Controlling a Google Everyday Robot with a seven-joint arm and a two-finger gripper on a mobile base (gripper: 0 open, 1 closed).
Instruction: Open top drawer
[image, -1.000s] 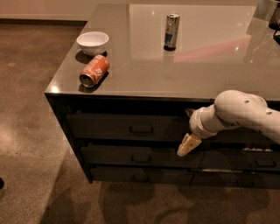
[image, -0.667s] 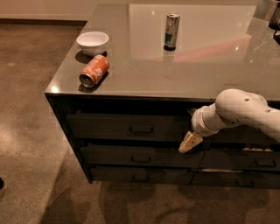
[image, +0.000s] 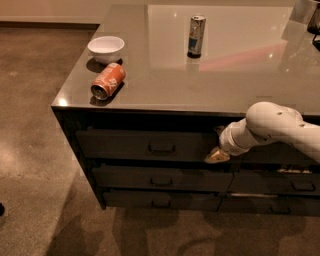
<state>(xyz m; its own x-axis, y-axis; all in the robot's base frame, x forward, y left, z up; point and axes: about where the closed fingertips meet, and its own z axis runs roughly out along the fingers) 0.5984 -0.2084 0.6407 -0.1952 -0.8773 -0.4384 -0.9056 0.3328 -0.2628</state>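
Top drawer (image: 125, 145) sat in the left-centre of the frame, directly under the front edge of the counter (image: 240, 80): a wide dark front with a small bar handle (image: 161, 148) at its middle. A dark band showed between the front's upper edge and the counter edge; whether the front was flush or pulled out a little could not be told.

Far left: bare brown floor (image: 30, 130). On the counter's left corner, upper left of the frame, stood a white bowl (image: 106, 47), upright. Just below and beside it an orange can (image: 108, 81) lay on its side, open end toward the counter's front edge, apart from the bowl.

Below the top drawer: a second drawer (image: 161, 179) and a third drawer (image: 160, 201), both dark, each with a like handle.

Upper centre: a slim can (image: 196, 35) stood upright on the counter, well apart from the bowl and the orange can.

Right of centre: the gripper (image: 217, 156), beige-tipped, was at the lower right end of the top drawer front, to the right of the bar handle and apart from it. Contact with the front: cannot tell. Gripper state, parted or closed: parted. The white arm (image: 280, 127) ran from it toward the right edge of the frame, across the right-hand drawers (image: 295, 186).
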